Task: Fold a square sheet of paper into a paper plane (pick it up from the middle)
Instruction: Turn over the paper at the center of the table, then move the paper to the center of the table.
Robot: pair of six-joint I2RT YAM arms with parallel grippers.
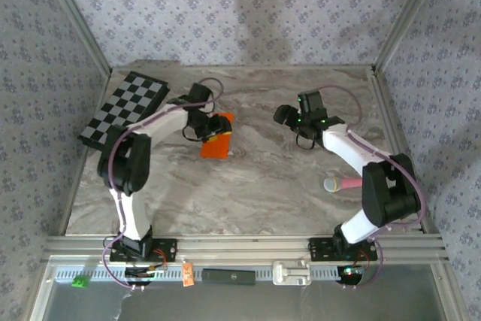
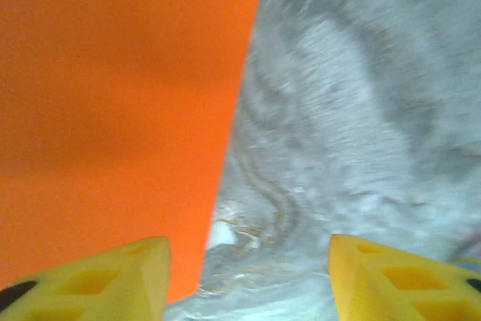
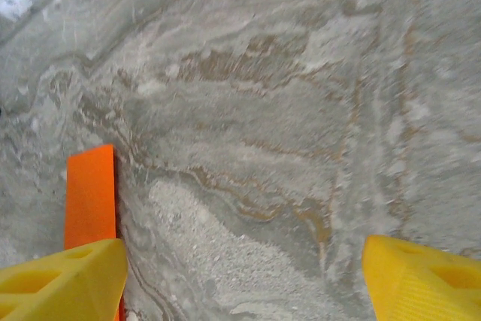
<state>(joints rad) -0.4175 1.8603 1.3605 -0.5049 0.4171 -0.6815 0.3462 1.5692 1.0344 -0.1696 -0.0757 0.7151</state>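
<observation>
The square sheet of paper (image 1: 216, 140) lies on the marble table left of centre as a bright orange folded piece. My left gripper (image 1: 206, 125) hovers at its right edge. In the left wrist view the paper (image 2: 113, 110) covers the left half, and the left gripper (image 2: 248, 261) is open with only bare table between its yellow fingertips; the left fingertip (image 2: 113, 280) sits over the paper's edge. My right gripper (image 1: 285, 116) stands to the paper's right, apart from it. It is open (image 3: 244, 261) over bare table, with a strip of the paper (image 3: 90, 197) beside its left fingertip.
A black-and-white checkerboard (image 1: 124, 109) lies at the back left of the table. A pink-handled object (image 1: 342, 184) rests near the right arm's base. Patterned walls close in the back and both sides.
</observation>
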